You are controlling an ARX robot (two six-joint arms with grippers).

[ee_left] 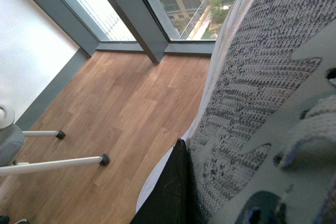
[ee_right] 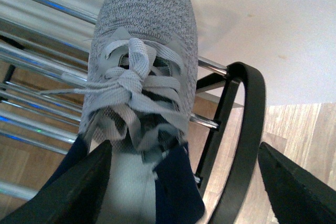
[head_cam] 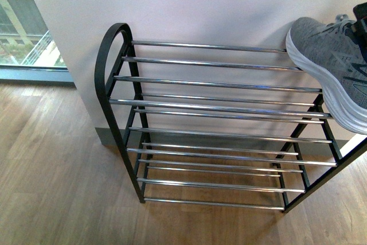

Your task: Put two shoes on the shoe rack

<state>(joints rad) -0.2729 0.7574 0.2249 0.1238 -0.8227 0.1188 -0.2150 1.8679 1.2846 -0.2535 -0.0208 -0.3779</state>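
The first shoe, a grey lace-up one with a white sole, lies tilted on the top bars at the right end of the shoe rack, with its toe toward the wall. The right gripper hangs over it with its fingers spread wide, one on each side, not squeezing it. So I think this shoe is being set down. The other shoe is up in the air, high over the wooden floor. The left gripper looks to be pinching it, though only one finger shows. Next, the right gripper should close on the first shoe again to adjust it, then let go, and then the other shoe needs a free spot on the bars.
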